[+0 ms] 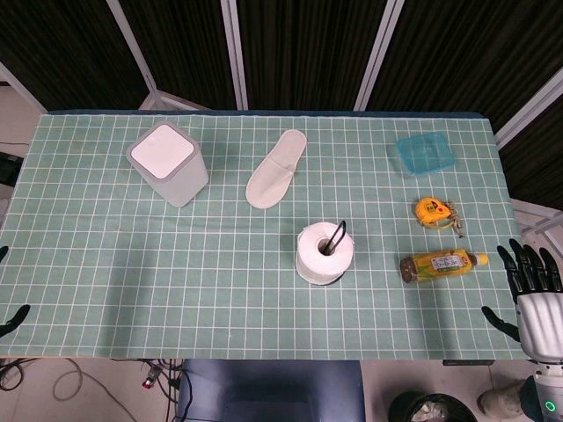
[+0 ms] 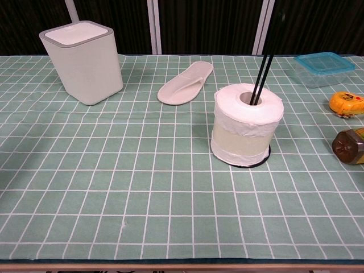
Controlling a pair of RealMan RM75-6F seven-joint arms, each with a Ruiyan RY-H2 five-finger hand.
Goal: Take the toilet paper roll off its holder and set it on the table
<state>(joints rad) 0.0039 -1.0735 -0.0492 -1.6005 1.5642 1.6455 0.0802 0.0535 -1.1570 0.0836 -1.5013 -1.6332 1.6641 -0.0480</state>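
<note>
The toilet paper roll [image 2: 247, 124] sits on its black holder [image 2: 264, 54], well to the left of the right hand [image 1: 537, 290], whose fingers are spread and empty. Light and squashy, it probably wants a gentle grip round its sides, lifted straight up.
</note>
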